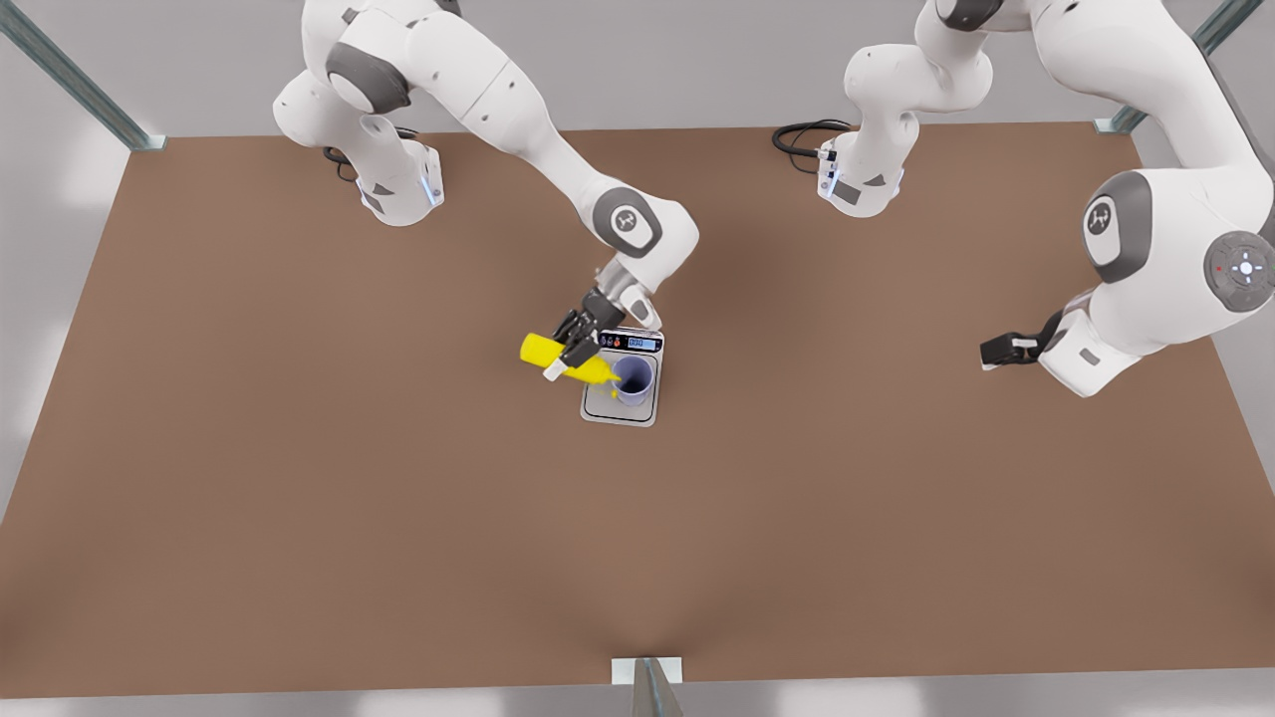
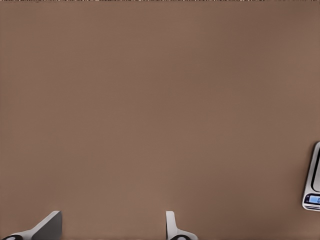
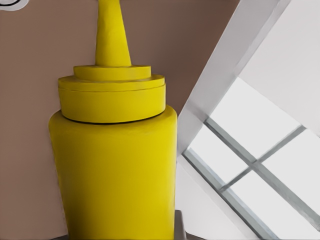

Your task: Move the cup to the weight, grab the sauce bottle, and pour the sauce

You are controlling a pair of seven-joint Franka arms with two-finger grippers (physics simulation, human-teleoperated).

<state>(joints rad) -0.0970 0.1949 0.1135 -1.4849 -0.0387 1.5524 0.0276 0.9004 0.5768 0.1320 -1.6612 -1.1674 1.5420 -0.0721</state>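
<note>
Two white Franka arms shared the brown table (image 1: 299, 518), and only one was working. The right gripper (image 1: 576, 351), seen toward the front view's left, was pinching the small bright yellow cylindrical squeeze bottle (image 1: 558, 357) around its body; the right wrist view looked straight up that bottle (image 3: 115, 165) toward its narrow pointed nozzle. The bottle lay tipped nearly flat, its nozzle reaching over the rim of the small plain lavender tapered cup (image 1: 634, 379). That tilt served the pour: holding the nozzle right at the mouth would let the sauce fall inside rather than onto the plate. A tiny yellow speck (image 1: 615, 394) beside the cup's wall looked like a drop of sauce, though whether it lay in the cup or on the plate I could not tell.

The cup stood upright on the steel plate of the flat silver-grey kitchen scale (image 1: 622, 412), near the plate's middle, so that whatever went in would be weighed; the dark display strip faced the arms' bases. By this placement the first step appeared done and pouring was in hand.

The left gripper (image 1: 999, 350) waited well apart toward the front view's right. Its wrist view showed two pale fingers (image 2: 171, 225) spread wide over bare table, holding nothing, with the scale's edge (image 2: 314, 185) at the side.
</note>
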